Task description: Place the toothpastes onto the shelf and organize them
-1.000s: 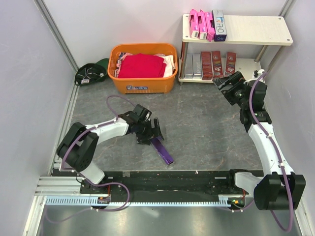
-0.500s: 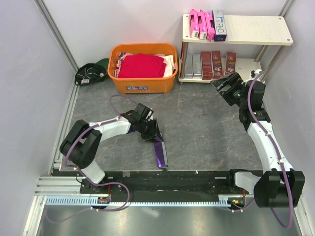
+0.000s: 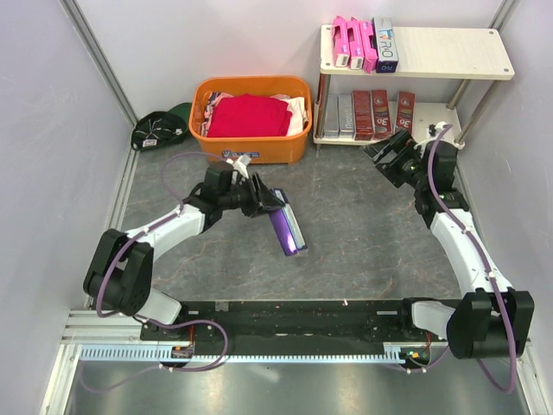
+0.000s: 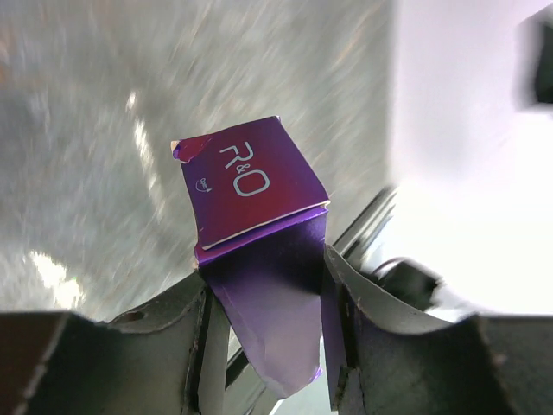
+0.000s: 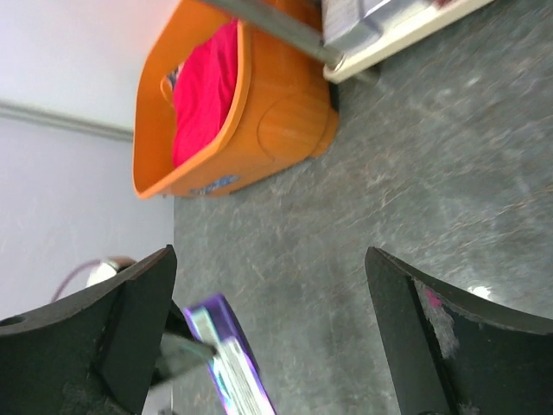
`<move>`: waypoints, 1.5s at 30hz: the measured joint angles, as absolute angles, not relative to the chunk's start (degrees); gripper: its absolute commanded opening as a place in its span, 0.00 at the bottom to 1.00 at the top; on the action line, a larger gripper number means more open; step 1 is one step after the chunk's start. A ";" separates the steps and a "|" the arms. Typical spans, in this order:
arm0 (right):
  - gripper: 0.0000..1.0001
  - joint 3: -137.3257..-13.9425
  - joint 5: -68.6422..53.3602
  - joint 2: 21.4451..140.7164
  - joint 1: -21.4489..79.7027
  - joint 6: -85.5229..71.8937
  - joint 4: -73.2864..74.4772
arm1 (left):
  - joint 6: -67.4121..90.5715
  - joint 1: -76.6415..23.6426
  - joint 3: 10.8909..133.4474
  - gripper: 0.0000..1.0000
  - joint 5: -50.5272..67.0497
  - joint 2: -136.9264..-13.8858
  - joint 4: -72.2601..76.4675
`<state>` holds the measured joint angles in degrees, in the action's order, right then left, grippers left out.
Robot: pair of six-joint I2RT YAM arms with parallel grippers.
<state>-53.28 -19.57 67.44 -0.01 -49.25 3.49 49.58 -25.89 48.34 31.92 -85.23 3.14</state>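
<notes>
My left gripper [image 3: 266,204] is shut on one end of a dark purple toothpaste box [image 3: 288,230] and holds it tilted above the grey floor, in front of the basket. The left wrist view shows the box [image 4: 255,194] clamped between both fingers of that gripper [image 4: 266,270]. My right gripper [image 3: 386,156] stands open and empty just in front of the shelf [image 3: 449,52]. Its wrist view looks between the wide jaws of the right gripper [image 5: 272,294] at the purple box [image 5: 226,359]. The top board carries pink boxes [image 3: 352,41] and a dark one [image 3: 385,43]. Silver [image 3: 339,114] and dark red boxes [image 3: 371,112] stand on the lower board.
An orange basket [image 3: 251,149] holding a red cloth [image 3: 249,115] stands left of the shelf against the back wall. A dark green bundle [image 3: 160,128] lies in the back left corner. Grey walls close in both sides.
My left gripper shut on the purple box, lifted it off the floor and swung it up toward the back. The right gripper drifted slightly left, still open.
</notes>
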 measured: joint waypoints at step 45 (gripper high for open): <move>0.52 -40.40 -32.95 94.50 30.55 -96.14 -66.57 | 75.66 -8.91 38.70 0.46 31.16 -76.23 46.48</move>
